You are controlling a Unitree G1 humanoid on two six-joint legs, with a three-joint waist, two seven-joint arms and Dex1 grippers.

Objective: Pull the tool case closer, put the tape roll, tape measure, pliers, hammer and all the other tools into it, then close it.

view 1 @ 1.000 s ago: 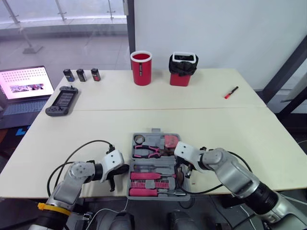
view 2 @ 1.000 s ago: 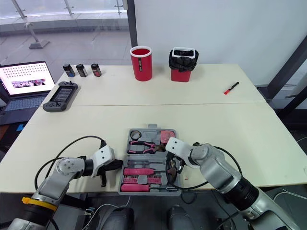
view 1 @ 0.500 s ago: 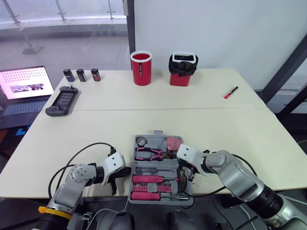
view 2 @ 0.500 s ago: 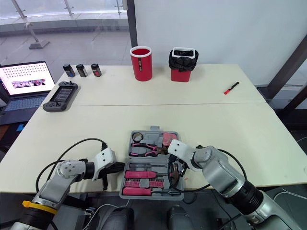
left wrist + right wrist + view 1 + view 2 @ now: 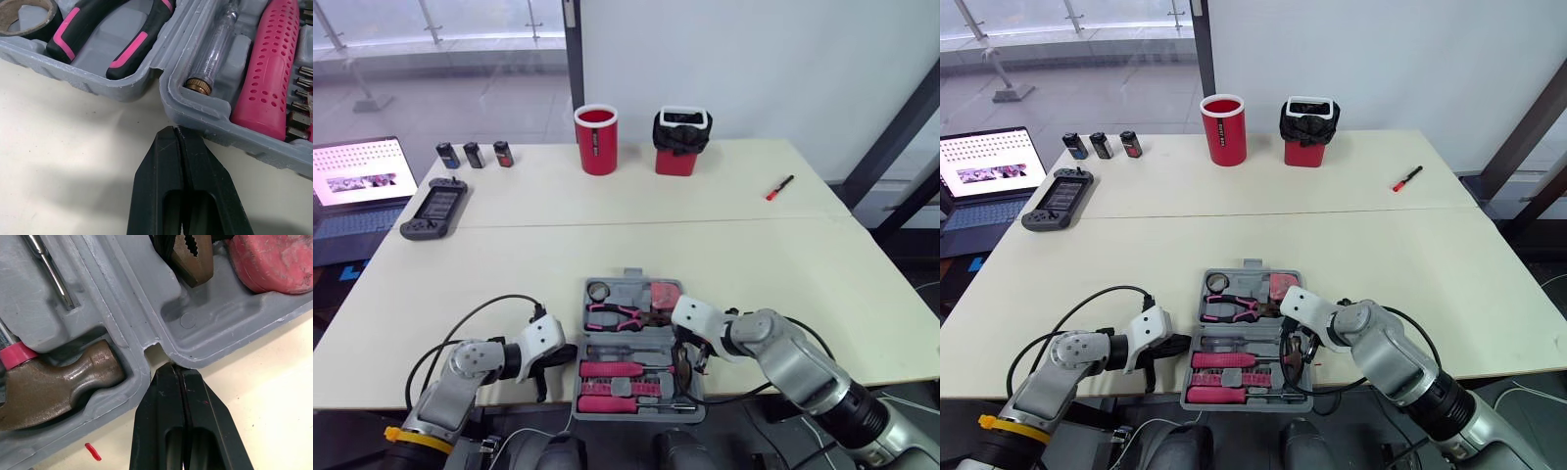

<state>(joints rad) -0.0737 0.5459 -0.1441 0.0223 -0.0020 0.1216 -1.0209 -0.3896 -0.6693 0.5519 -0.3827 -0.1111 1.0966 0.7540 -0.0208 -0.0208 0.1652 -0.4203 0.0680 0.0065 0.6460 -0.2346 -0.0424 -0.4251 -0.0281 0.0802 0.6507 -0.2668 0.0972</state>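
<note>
Got the tool case [image 5: 215,122] lying wide open on the table, sandwiched between the left hand [image 5: 175,129] and the right hand [image 5: 171,366]. Got both pinched fully shut on nothing, tips parked at the hinge notch on either side. Puts the hinge line straight across from one hand to the other. Loaded already: tape roll [image 5: 29,14], pliers [image 5: 83,19] and tape measure [image 5: 274,259] in the half forward of the hands, hammer [image 5: 63,382] in the half behind. Probably just needs folding over that line, neither hand nearer.

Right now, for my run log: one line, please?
grey plastic tool case: open; left pincer: shut; right pincer: shut; both: at case edges
</note>
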